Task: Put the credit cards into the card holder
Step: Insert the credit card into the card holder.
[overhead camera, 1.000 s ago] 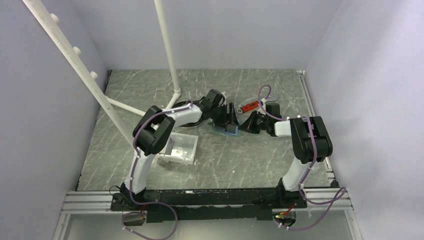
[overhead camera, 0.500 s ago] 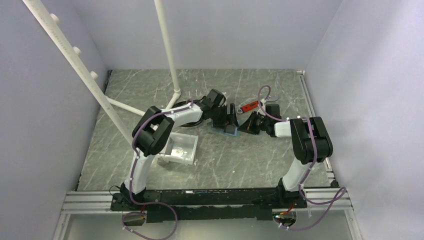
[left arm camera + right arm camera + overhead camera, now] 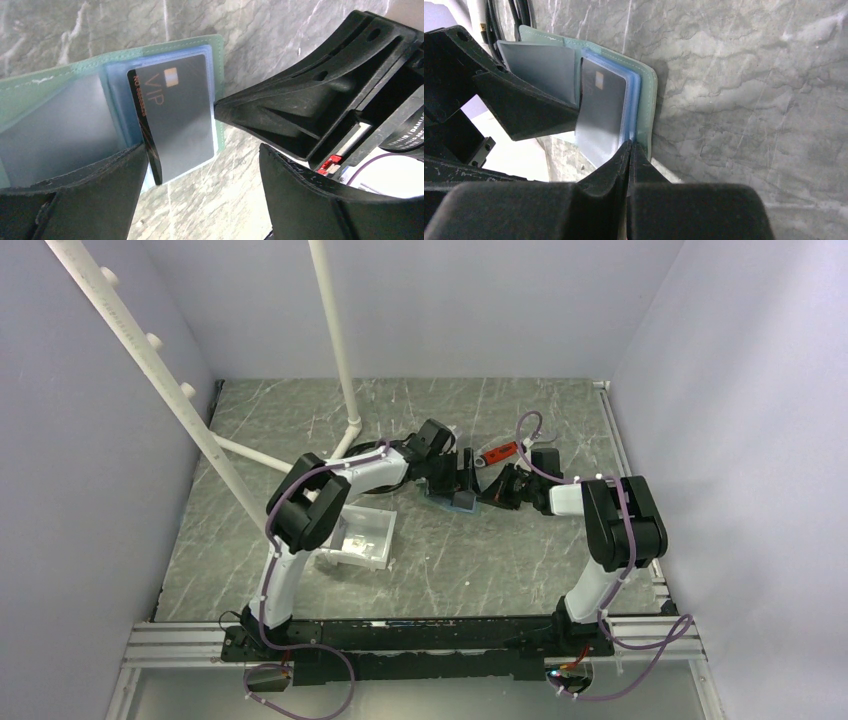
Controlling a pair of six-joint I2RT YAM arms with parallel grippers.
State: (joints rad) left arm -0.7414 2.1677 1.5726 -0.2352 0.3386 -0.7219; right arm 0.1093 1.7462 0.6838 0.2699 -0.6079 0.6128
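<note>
Dark card (image 3: 175, 115) in card holder (image 3: 35, 87), beside spread left pincer (image 3: 202, 152).

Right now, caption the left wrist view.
Open left hand over a dark VIP card in the card holder; shut right hand touches its edge.

Both arms reach inward, hands facing; left hand (image 3: 202, 150) spread wide, right hand (image 3: 630, 146) pinched closed.

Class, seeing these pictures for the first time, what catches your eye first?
The open card holder in the middle of the table, a dark VIP card among its blue pockets. The shut right gripper points at its edge; the left gripper stands open over it. A red-handled wrench lies behind.
</note>
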